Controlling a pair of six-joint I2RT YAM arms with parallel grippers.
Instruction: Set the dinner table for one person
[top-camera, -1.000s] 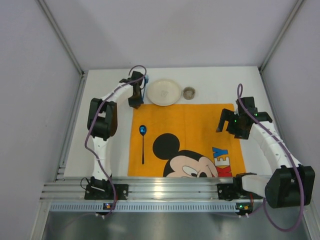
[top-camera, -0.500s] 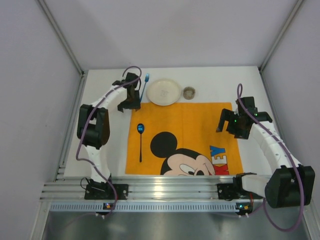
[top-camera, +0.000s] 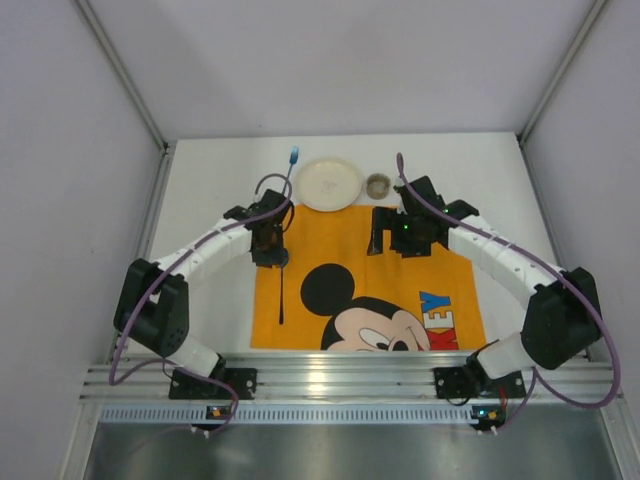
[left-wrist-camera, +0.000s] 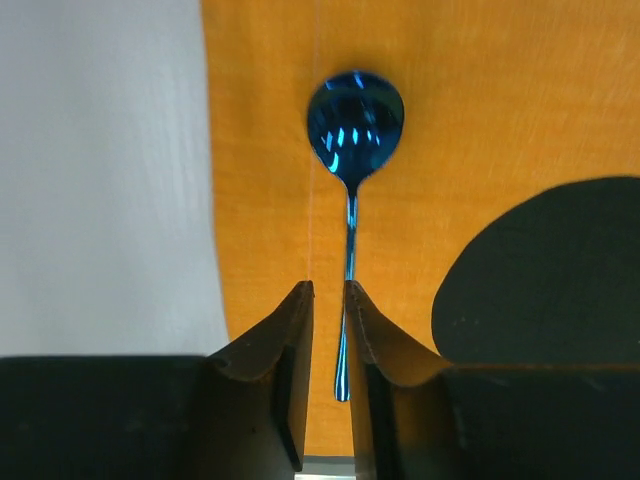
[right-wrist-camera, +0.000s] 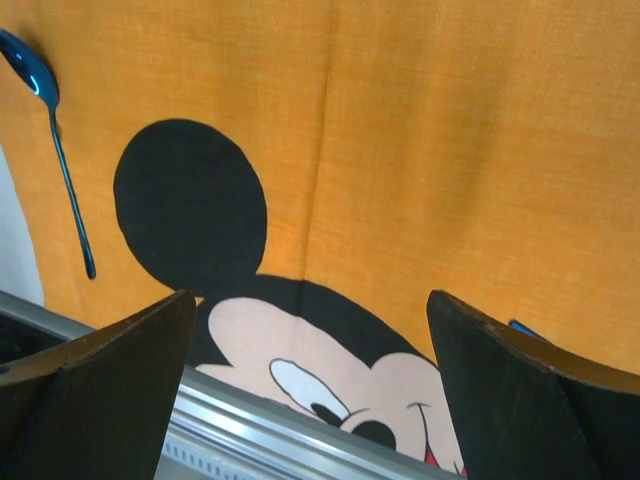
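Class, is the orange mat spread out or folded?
Spread out: the orange mat lies flat on the table, no folded edge visible.

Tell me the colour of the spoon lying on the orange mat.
The spoon is glossy metallic blue, bowl and handle alike; the left wrist view shows it best.

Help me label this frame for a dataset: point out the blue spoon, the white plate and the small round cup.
blue spoon (left-wrist-camera: 350, 230): left wrist view, middle of its handle.
white plate (top-camera: 329, 184): top external view, its bare centre.
small round cup (top-camera: 378, 186): top external view, its inside.
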